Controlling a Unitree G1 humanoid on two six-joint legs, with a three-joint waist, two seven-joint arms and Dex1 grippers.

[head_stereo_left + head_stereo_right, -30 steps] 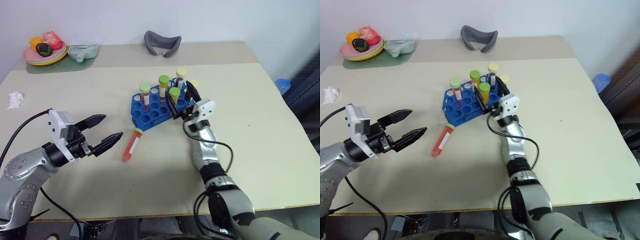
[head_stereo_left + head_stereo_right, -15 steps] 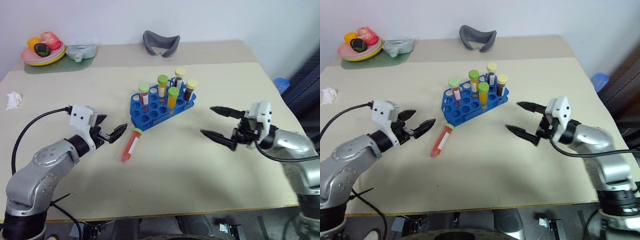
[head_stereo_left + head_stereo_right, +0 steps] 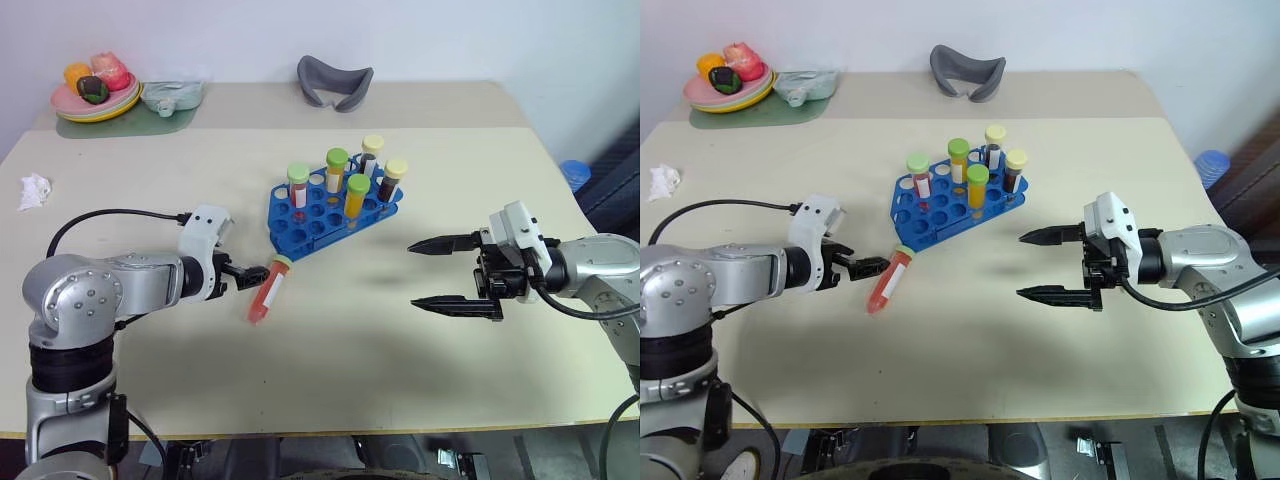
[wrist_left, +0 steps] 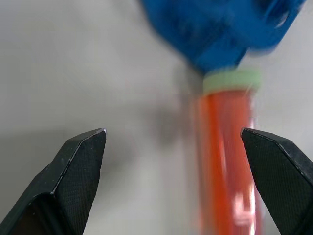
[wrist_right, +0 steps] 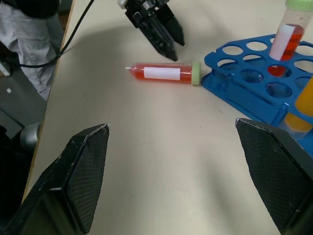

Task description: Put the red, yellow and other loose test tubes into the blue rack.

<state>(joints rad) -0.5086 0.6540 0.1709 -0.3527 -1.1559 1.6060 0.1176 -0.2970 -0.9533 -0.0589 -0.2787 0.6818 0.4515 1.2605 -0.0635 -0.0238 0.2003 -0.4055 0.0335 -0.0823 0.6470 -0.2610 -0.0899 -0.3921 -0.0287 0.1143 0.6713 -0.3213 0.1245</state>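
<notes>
The left gripper (image 3: pixel 862 267) hangs low over the near-left table (image 3: pixel 330 350) with its fingers parted, tips just beside the loose red tube (image 3: pixel 266 291) and not yet on it. At about the same depth on the right, the right gripper (image 3: pixel 440 274) also stands spread wide, empty, well apart from everything. The tube lies flat, its pale green cap (image 5: pixel 196 74) touching the near corner of the blue rack (image 3: pixel 312 215), its pointed end toward the near side. It looks like a light, stiff plastic tube with liquid inside: round and smooth, so likely to roll or slip if pinched off-centre. The best hold is probably across the labelled middle of the barrel, clear of the cap. Farther back, five capped tubes stand upright in the rack, with many holes open.
</notes>
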